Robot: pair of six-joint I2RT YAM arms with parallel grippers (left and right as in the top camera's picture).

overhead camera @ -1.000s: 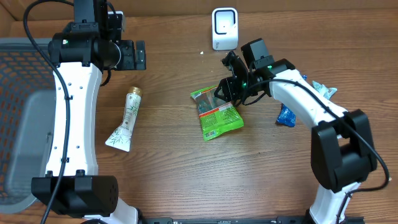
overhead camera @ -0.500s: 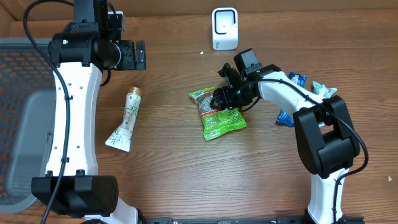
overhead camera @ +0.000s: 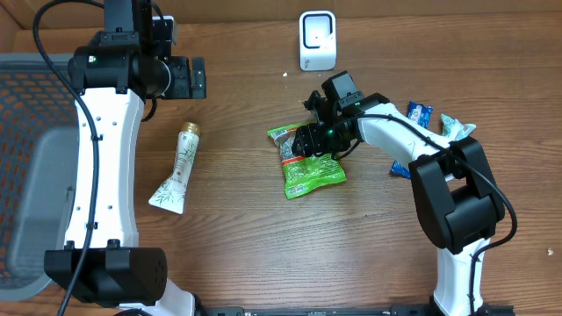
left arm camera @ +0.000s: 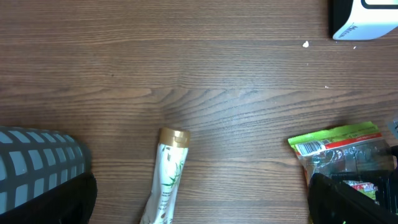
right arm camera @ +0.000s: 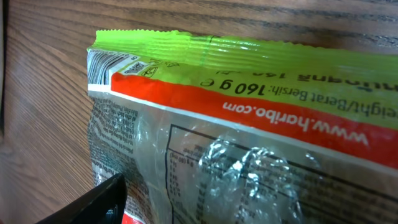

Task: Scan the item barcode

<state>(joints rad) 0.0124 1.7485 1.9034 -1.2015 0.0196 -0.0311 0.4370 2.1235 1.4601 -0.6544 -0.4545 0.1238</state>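
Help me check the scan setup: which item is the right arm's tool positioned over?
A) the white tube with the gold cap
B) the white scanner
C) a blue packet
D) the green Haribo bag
D: in the overhead view the right tool is over the top part of the green Haribo bag, and the right wrist view is filled with that bag's printed back.

Green bag with red band and clear panel; cream tube, green leaf print, gold cap; white scanner; brown wood-grain table.
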